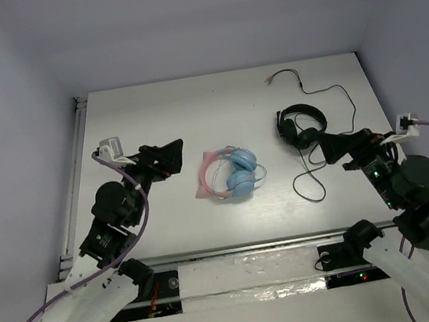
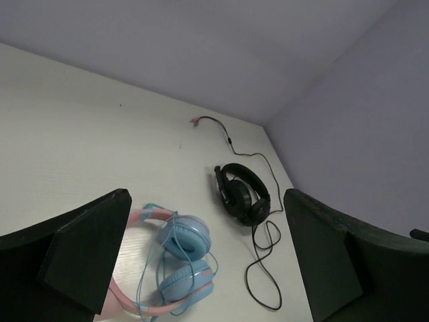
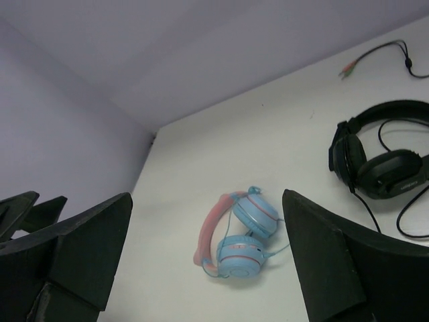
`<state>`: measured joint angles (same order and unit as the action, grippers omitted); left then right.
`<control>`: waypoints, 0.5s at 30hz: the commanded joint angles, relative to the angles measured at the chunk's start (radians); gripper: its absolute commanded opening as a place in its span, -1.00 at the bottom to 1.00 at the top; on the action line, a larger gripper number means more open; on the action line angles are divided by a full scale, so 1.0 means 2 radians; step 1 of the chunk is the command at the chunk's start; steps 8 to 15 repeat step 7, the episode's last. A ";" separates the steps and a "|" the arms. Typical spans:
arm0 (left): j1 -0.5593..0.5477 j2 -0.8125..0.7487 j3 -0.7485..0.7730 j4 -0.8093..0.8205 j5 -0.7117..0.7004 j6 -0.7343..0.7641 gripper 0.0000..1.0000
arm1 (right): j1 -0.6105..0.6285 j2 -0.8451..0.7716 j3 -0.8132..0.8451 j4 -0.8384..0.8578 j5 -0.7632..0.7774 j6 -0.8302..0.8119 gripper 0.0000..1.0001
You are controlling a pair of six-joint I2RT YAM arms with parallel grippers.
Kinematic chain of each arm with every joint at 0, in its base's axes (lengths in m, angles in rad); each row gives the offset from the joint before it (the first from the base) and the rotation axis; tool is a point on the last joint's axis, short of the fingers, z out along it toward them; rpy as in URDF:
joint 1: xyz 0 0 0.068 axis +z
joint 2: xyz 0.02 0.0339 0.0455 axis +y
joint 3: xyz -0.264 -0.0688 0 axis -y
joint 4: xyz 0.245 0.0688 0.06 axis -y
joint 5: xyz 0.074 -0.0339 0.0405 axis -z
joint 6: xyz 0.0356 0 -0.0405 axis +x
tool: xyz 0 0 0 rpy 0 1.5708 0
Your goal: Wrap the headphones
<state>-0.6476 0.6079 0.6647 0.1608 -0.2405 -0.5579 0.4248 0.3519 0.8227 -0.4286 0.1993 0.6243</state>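
Both pairs of jaws stand spread wide with nothing between them. We see the left gripper (image 1: 173, 158) and the right gripper (image 1: 328, 148) above the table (image 1: 150, 114), pointing inward. The headphones (image 1: 231, 175) lie flat on the table between them, touched by neither, with the thin blue cable (image 3: 278, 251) looped about the cups. The pink band faces the left arm and the blue cups the right, so the long axis runs side to side. We judge the left jaws nearer, close to the band. The right jaws are nearer the black headphones (image 1: 301, 125).
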 commanded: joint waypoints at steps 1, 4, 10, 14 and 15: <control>0.001 -0.025 0.025 -0.004 0.004 0.020 0.98 | -0.003 -0.024 0.029 0.008 0.009 -0.016 0.99; 0.001 -0.033 0.019 -0.007 0.007 0.025 0.98 | -0.003 -0.025 0.030 0.009 0.007 -0.011 0.99; 0.001 -0.037 0.017 -0.016 0.005 0.025 0.98 | -0.003 -0.021 0.024 0.011 -0.001 -0.006 0.99; 0.001 -0.037 0.017 -0.016 0.005 0.025 0.98 | -0.003 -0.021 0.024 0.011 -0.001 -0.006 0.99; 0.001 -0.037 0.017 -0.016 0.005 0.025 0.98 | -0.003 -0.021 0.024 0.011 -0.001 -0.006 0.99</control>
